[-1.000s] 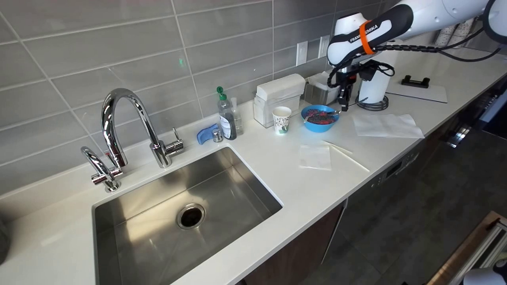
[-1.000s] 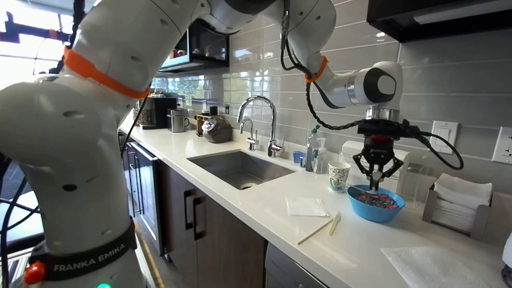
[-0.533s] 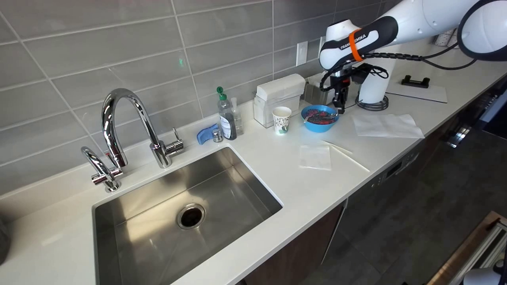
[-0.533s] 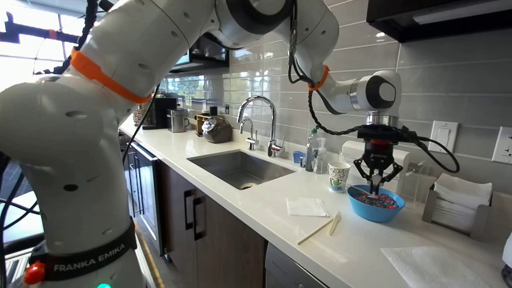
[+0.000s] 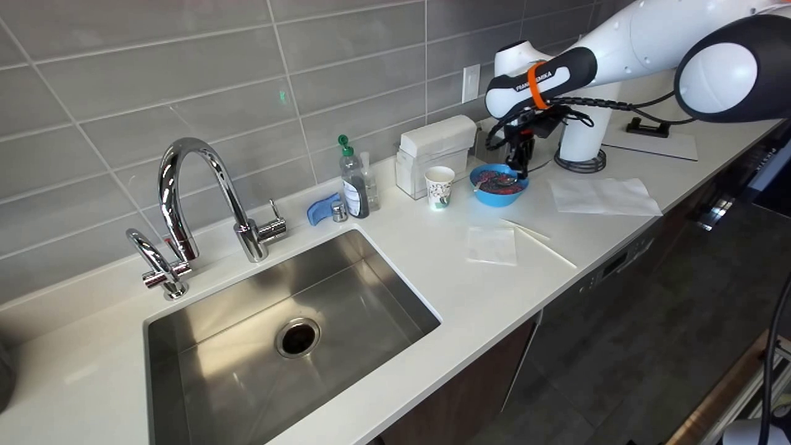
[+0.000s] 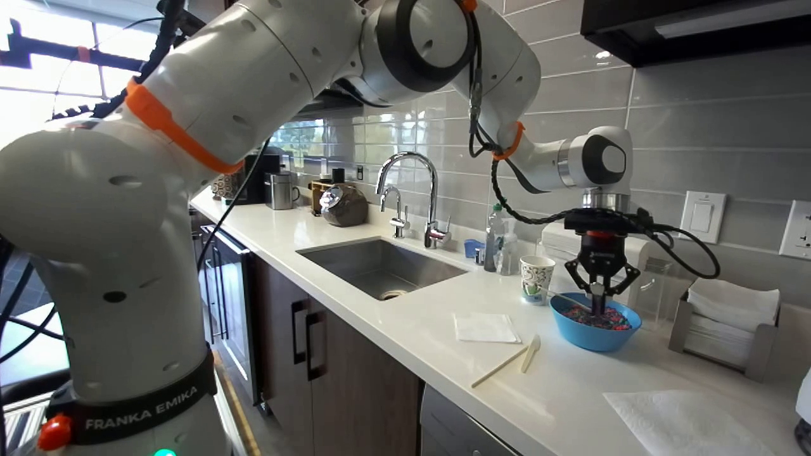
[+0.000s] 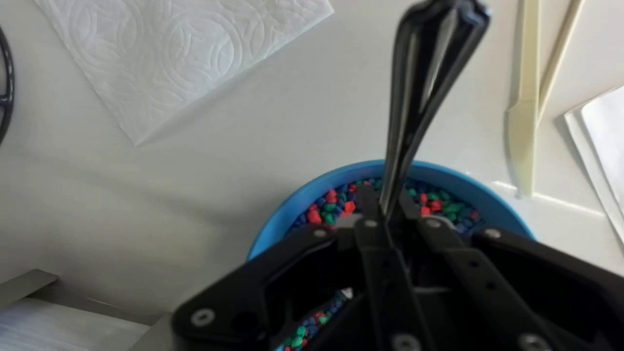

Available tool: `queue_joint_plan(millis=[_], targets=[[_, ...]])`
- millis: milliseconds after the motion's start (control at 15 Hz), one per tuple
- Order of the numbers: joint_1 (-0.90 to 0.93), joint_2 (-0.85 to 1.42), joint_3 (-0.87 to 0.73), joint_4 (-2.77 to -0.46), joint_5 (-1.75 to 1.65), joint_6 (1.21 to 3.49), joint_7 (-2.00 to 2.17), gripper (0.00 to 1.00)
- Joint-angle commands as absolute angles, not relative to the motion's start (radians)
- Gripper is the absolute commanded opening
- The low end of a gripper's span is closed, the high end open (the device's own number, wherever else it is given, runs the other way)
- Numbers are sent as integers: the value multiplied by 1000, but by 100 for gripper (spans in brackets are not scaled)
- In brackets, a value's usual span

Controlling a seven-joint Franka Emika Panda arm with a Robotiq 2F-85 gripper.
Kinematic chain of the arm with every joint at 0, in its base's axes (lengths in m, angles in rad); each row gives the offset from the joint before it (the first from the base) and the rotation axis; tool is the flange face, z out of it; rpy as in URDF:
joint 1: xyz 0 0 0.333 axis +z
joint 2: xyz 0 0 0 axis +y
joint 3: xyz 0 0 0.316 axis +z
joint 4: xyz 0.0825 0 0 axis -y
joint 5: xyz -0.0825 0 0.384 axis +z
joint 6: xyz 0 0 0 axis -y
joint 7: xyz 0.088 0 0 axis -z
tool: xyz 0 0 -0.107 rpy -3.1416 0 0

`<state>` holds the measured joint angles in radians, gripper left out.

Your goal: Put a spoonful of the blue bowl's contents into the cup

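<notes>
At the mouth of the blue bowl [image 6: 592, 337], the gripper [image 5: 520, 172] sits lower than it does one second earlier. In an exterior view, its tips now overlap the rim instead of standing just beyond it. Gripper state: narrow, clamped on what is judged to be a metal spoon [image 7: 409, 97], whose handle slants toward the top of the wrist view; its scooping end is not clearly visible. The red, green and dark blue bits [image 7: 348, 207] lie in the bowl beneath the tips; contact with them cannot be confirmed. The bowl keeps its position. The cup [image 6: 536, 278] stands upright and unmoved, near the bowl but apart from it, on the side toward the sink [image 5: 253, 371].

Meaning for the task: the descent is judged to be for setting the spoon down in the bowl; the transfer appears not yet made. The next move likely requires opening the gripper to release the spoon. Caution: pressure on the bowl wall may slide the bowl or turn the spoon.
</notes>
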<state>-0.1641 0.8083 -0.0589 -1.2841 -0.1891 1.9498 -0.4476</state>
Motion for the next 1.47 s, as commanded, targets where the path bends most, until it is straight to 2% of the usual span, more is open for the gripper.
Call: queue_joint_plan(millis=[0,533,933,1000,1400], targets=[[-142,885,-78,-1185,-214,1930,-368,2],[-124,947,-94,-1125,-225,2037,-257,2],[-130,954,-88,-1133,-216,2033,-264,2],[-131,949,-86,-1137,-213,2030,-265,27],[-140,903,-68,-1163,-193,2025,-285,73]])
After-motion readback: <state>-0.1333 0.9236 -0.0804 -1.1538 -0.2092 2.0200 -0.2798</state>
